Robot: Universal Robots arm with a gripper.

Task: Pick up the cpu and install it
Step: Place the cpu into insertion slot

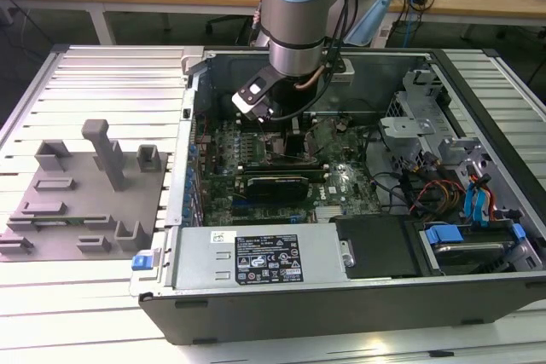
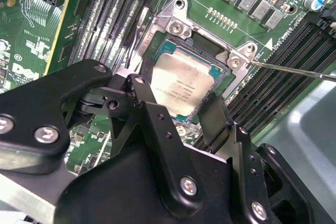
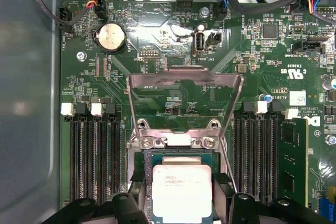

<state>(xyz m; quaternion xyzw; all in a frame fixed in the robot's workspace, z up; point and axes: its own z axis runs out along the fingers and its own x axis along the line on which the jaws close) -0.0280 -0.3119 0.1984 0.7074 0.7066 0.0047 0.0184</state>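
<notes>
The cpu [image 3: 181, 190], a flat square chip with a silvery top, lies in the motherboard socket [image 2: 176, 22] with its green rim showing around the metal lid. In the second wrist view the cpu [image 2: 178, 85] sits between my two black fingers [image 2: 144, 98]. My gripper [image 2: 176, 103] is open a little above the cpu. The socket's metal load plate [image 3: 184, 80] stands swung open beyond the chip. In the exterior view my gripper [image 1: 286, 130] reaches down into the open computer case [image 1: 341, 296] over the board.
Rows of memory slots [image 3: 92, 156] flank the socket on both sides. A thin metal lever [image 2: 294, 70] juts out beside it. Cables, drive cages and a power supply [image 1: 264, 257] crowd the case. A grey plastic tray [image 1: 77, 193] lies on the table at the exterior view's left.
</notes>
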